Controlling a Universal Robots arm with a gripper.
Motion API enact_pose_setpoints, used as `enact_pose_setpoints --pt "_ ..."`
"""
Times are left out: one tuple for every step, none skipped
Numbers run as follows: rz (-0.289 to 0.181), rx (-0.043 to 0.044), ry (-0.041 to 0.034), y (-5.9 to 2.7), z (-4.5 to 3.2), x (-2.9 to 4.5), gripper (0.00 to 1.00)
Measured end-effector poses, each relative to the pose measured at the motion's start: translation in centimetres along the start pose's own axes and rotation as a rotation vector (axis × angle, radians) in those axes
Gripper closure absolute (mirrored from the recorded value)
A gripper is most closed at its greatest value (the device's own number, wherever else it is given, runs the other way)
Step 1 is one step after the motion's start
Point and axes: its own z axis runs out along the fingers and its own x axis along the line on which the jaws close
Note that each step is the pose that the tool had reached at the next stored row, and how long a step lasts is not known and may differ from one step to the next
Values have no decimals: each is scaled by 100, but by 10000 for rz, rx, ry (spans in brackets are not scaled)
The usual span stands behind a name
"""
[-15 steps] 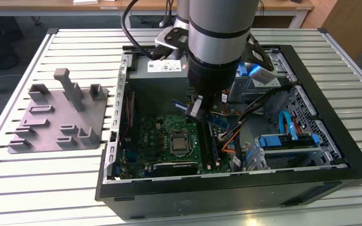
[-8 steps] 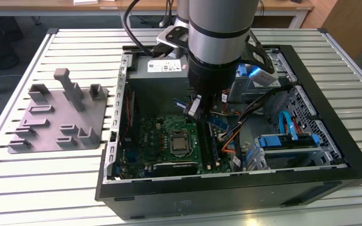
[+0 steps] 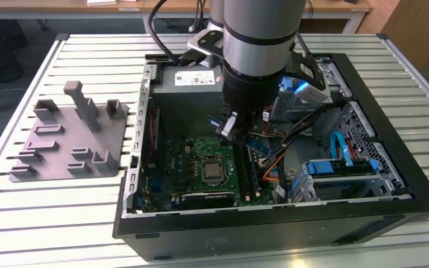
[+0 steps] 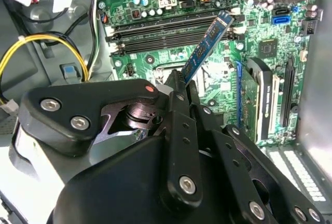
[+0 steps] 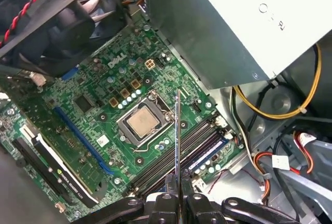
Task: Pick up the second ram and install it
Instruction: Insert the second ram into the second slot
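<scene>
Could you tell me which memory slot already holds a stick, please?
The slot farthest from the processor socket: a blue stick sits in it; the others are bare black.

robot arm reaching into open computer case, pincer gripping second ram above motherboard, grey holder beside case

A pale slatted table stands before a wooden desk.

A white slatted table is holding two things. A grey holder is lying near the tabletop's edge on the exterior view's left. A case, open and black, is sitting just beside it.
</scene>
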Motion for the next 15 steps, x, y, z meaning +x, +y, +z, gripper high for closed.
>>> enact_pose_setpoints --pt "80 7 -1 0 0 0 86" --pt "158 14 -1 0 0 0 86" --pt "408 34 -2 0 1 0 86" --pt "502 42 -3 0 1 0 86" --pt "589 49 -3 0 1 0 86" --pt "674 56 -4 0 1 0 86" --pt "755 63 -4 0 1 0 86" --pt "837 70 -5 0 1 0 86" --pt "919 76 -5 0 1 0 86" --pt "999 83 -6 0 1 0 86" --pt "1084 90 -6 0 1 0 86" --pt "1163 96 -7 0 2 0 86" --pt "1245 103 -7 0 2 0 86" --pt "1328 109 -8 0 2 0 86" --pt "1407 116 -8 0 2 0 86"
